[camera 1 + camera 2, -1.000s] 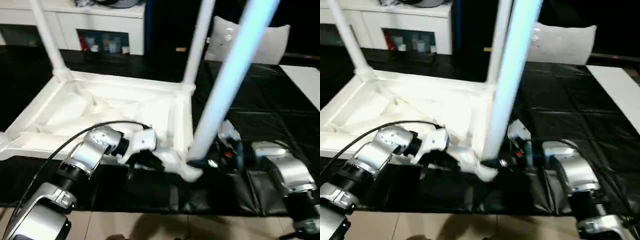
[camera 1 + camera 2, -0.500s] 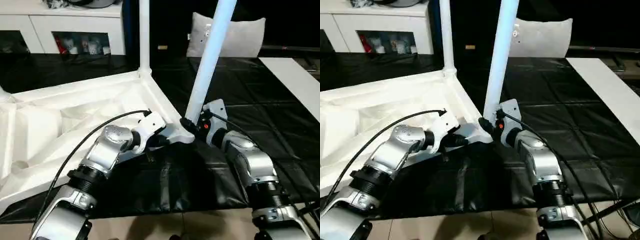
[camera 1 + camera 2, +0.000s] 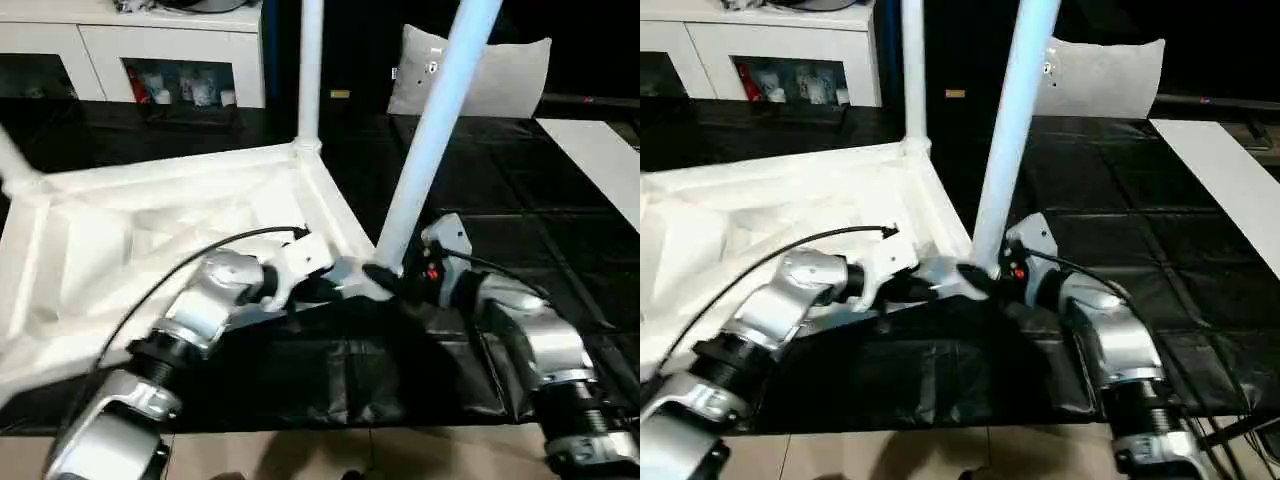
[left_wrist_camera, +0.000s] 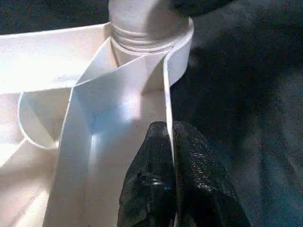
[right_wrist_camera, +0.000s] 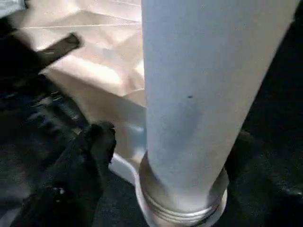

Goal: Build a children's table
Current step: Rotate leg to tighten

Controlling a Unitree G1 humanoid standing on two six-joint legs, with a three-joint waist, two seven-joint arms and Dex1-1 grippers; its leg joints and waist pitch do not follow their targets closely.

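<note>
Fingers [image 4: 189, 156] of left gripper [image 4: 170, 142] pinch tabletop [image 3: 150, 220] rim near corner socket. Right gripper [image 3: 385, 278] sits spread at base of leg [image 3: 430, 150], grip unclear. Tabletop lies upside down on black mat [image 3: 560, 220]; cabinet [image 3: 170, 60] behind.

A domestic-looking room, probably a living room in a home or a mock-up of one. Along the far wall stands a low white cabinet [image 3: 150, 45] with glass doors, small colourful items [image 3: 180, 88] visible on its shelf behind the glass and more objects lying on its top. A pale cushion [image 3: 480, 75] bearing a sewn-in label leans upright against a dark background. The floor is pale tile [image 3: 300, 455], covered across the working area by a black sheet [image 3: 520, 200] with a creased grid of fold lines — a protective layer. A white panel [image 3: 600, 160] lies flat at the far right.
</note>
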